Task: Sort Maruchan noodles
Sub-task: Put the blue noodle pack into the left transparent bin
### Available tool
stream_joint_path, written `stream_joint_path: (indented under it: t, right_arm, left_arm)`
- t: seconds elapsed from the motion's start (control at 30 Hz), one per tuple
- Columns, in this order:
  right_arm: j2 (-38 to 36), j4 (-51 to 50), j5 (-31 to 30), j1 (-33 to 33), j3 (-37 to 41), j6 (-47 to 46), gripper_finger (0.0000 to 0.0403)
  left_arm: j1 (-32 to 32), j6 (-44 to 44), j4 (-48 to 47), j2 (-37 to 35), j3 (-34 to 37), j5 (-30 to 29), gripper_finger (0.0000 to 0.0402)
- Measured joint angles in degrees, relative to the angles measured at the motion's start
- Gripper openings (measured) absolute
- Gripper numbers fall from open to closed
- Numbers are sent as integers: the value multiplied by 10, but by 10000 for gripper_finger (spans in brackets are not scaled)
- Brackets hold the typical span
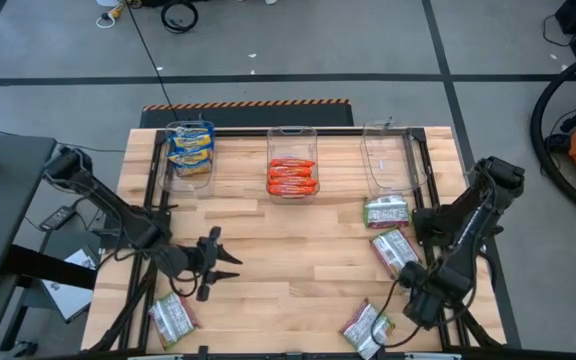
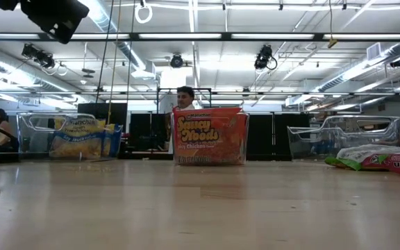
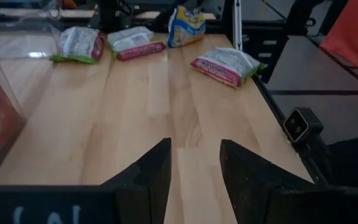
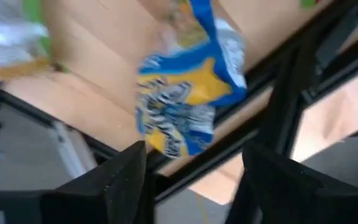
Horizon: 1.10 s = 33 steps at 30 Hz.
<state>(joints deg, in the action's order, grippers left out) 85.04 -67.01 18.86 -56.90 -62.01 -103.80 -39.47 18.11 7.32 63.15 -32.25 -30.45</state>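
Note:
Three silvery-white noodle packets lie flat at the table's right: one [image 1: 386, 212] by the right bin, one [image 1: 395, 250] nearer, one [image 1: 368, 328] at the near edge. A fourth [image 1: 173, 318] lies near-left. My left gripper [image 1: 220, 265] [image 3: 194, 168] is open above bare wood left of centre, pointing right. My right gripper [image 1: 415, 305] [image 4: 191, 180] is open at the near-right edge. A crumpled yellow-and-blue packet [image 4: 188, 93] [image 3: 185, 25] sits just ahead of its fingertips at the table's edge. I see no contact.
Three clear bins stand along the far edge: the left one [image 1: 190, 150] holds yellow-and-blue packets, the middle one [image 1: 292, 175] orange-red packets, and the right one [image 1: 393, 155] shows nothing inside. A black frame rail [image 4: 278, 81] runs along the right edge. A person [image 2: 184, 97] stands beyond the table.

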Motion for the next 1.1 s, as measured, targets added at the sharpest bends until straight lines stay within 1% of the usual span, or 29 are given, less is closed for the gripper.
stream_joint_path:
  t: [0.13, 0.23, 0.4, 0.47, 0.57, 0.63, 0.73, 0.83, 1.0, 1.1]
  right_arm:
    - [0, 4, 4, -21, 39, -11, 271]
    - [0, 78, -1, -16, 73, -9, 254]
    - [0, 198, -43, -2, 108, -1, 225]
    - [0, 219, -55, 2, 111, 3, 217]
    - [0, 236, -103, 5, 108, 12, 208]
    - [0, 264, -116, 9, 108, 27, 200]
    - [3, 267, -108, 13, 108, 40, 179]
    - [17, 265, -83, 12, 108, 69, 159]
    - [75, 263, -52, 22, 107, 158, 145]
    - [105, 263, -47, 52, 98, 212, 117]
  left_arm:
    - [-3, 7, 18, 13, 0, -4, 141]
    - [-3, 5, 32, 14, 0, -5, 141]
    - [-3, 6, 45, 14, 0, -4, 141]
    - [-3, 4, 50, 14, 0, -4, 141]
    - [-3, -10, 56, 14, 0, -5, 141]
    - [-2, -19, 60, 14, 0, -11, 141]
    - [-2, -27, 71, 14, 0, -15, 141]
    - [-2, -29, 75, 14, 0, -15, 141]
    - [-2, -41, 88, 14, 0, -15, 141]
    - [0, -63, 110, 14, 0, -15, 141]
